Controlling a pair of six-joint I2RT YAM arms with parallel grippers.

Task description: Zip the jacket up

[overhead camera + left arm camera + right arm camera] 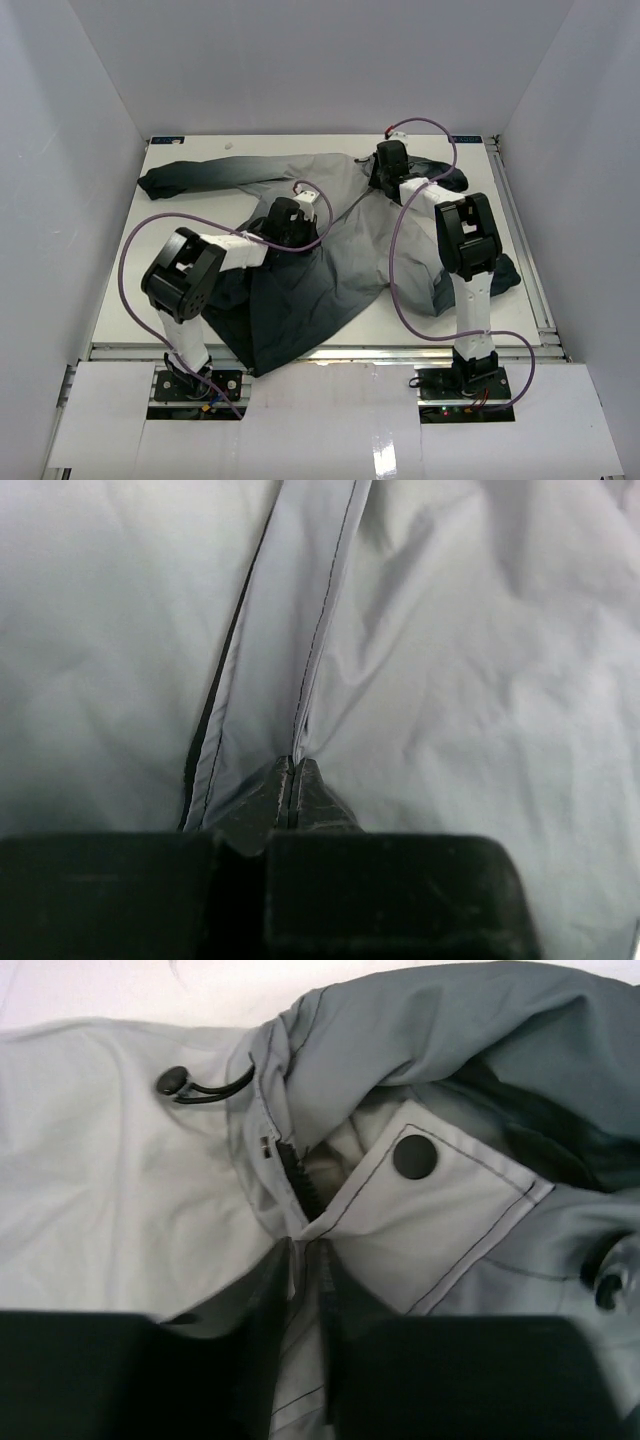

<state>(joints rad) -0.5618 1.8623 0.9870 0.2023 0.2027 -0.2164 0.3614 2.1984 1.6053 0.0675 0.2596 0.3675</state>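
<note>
The jacket point(330, 260) lies spread on the white table, light grey fading to charcoal, one sleeve stretched to the far left. My left gripper point(305, 210) rests on the middle of its front. In the left wrist view it point(292, 770) is shut, pinching a raised fold of the stitched front flap point(320, 630). My right gripper point(380, 175) is at the collar. It point(307, 1260) is closing on a strip of light fabric just below the open zipper teeth point(305, 1185). A dark snap button point(414, 1156) sits on the collar tab beside them.
White walls enclose the table point(200, 150) on three sides, and a rail point(520, 230) runs along its right edge. The jacket's dark hem point(265, 350) reaches the near edge. Purple cables point(400, 270) loop over both arms. A cord toggle point(172, 1081) lies by the collar.
</note>
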